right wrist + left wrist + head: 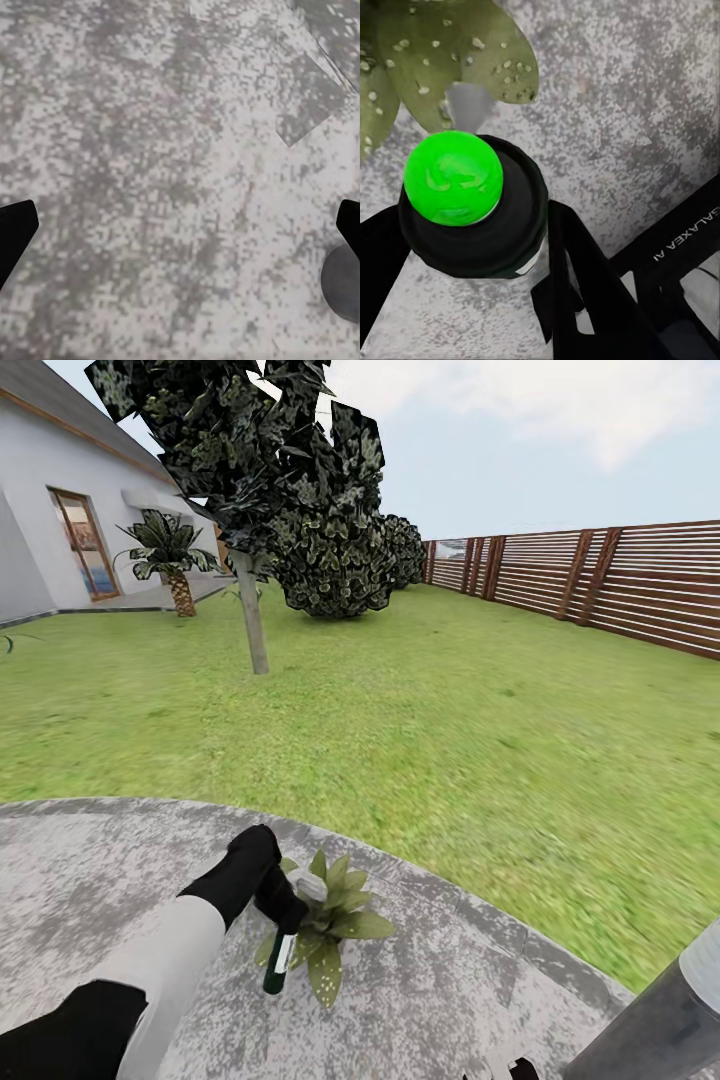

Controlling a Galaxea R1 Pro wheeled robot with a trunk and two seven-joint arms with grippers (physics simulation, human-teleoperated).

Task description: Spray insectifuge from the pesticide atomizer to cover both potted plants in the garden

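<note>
Left fingers (pixel 562 277) clamp the atomizer (pixel 279 963) beside the potted plant (pixel 335 920) — right fingers (pixel 15 232) wide over patio (pixel 90 860).

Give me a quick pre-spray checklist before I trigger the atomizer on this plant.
1. Left gripper shut on the pesticide atomizer: ok.
2. Green tip unobstructed: ok.
3. Potted plant right beside the atomizer on the stone patio: ok.
4. Tip aimed at the leaves: cannot tell.
5. Right gripper open, holding nothing: ok.
6. Second potted plant located: not ok.
</note>
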